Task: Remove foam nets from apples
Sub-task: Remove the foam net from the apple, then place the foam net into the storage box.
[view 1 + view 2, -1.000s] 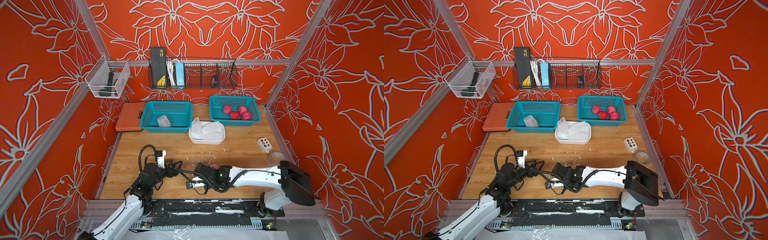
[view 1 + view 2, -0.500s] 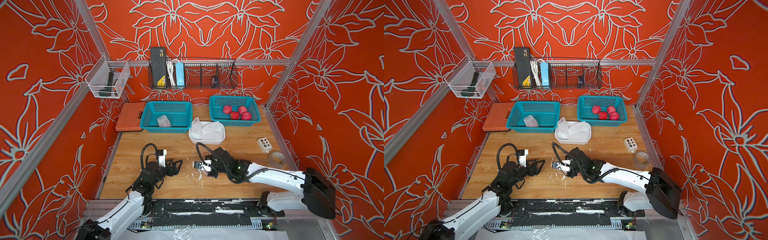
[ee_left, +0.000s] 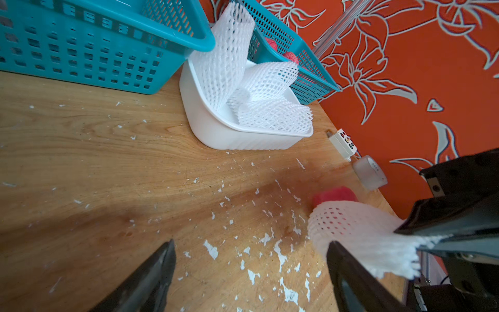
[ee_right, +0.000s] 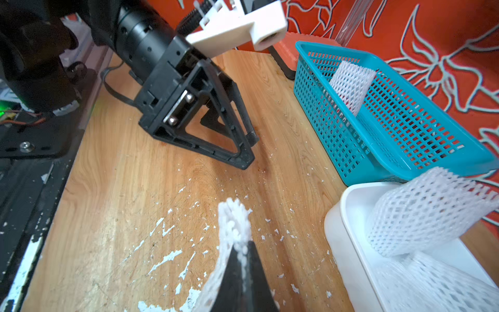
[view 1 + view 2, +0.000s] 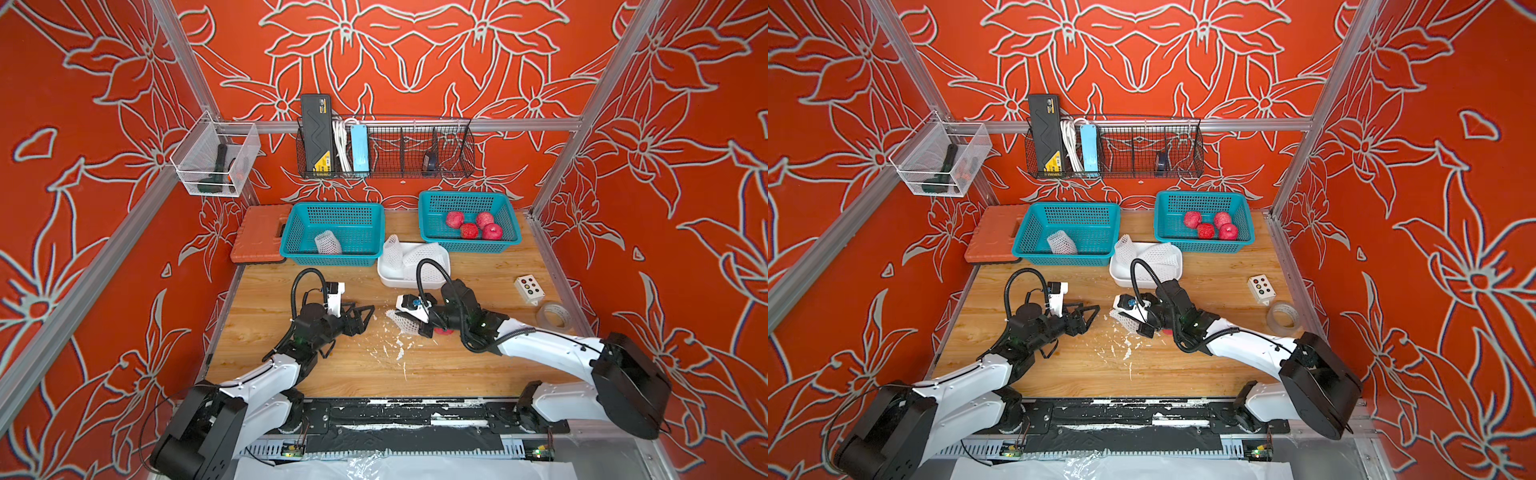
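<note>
A white foam net (image 5: 400,321) lies on the table's middle, and a red apple (image 5: 443,331) shows at its far end under the right arm. My right gripper (image 5: 415,326) is shut on the net's frayed edge (image 4: 232,224). In the left wrist view the apple (image 3: 334,195) lies behind the net, already out of it. My left gripper (image 5: 366,315) stands open just left of the net and holds nothing; one finger (image 3: 348,275) is near the net's side. Several bare apples (image 5: 473,226) lie in the right teal basket (image 5: 469,248).
The left teal basket (image 5: 332,258) holds one net (image 5: 328,243). A white tray (image 5: 392,282) behind the grippers holds loose nets (image 5: 422,258). Foam crumbs (image 5: 395,347) litter the table. A button box (image 5: 529,289) and a tape roll (image 5: 552,314) sit at the right edge.
My right gripper has closed on the net's edge and moved away from the front edge toward the tray. The left gripper has shifted slightly toward the net and stays open.
</note>
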`<action>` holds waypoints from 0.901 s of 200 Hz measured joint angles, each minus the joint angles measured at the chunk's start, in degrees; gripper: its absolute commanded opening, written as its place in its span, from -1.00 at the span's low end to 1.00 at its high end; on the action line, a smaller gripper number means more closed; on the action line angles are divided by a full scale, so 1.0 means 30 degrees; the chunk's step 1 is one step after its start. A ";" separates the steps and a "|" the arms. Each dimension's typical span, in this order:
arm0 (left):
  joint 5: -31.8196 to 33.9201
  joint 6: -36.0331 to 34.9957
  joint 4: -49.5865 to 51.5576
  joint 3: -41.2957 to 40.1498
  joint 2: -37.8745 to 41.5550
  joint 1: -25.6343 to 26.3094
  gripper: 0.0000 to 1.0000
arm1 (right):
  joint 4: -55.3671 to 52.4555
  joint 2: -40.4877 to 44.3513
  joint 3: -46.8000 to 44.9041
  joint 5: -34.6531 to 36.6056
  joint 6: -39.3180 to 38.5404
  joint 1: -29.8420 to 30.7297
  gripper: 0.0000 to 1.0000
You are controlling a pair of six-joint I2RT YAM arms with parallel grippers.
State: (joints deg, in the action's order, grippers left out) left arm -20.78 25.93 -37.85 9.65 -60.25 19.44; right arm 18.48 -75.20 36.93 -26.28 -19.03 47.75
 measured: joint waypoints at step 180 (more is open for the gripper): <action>0.2317 -0.1311 0.0801 0.1071 0.2055 0.0525 0.75 | -0.1996 -0.8444 1.1256 1.5467 -0.0131 -0.3825 -1.00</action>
State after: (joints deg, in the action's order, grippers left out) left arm -13.82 22.00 -35.44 12.86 -54.08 21.02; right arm 12.49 -100.53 70.70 20.12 -19.42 36.27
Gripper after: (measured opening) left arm 0.874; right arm 0.055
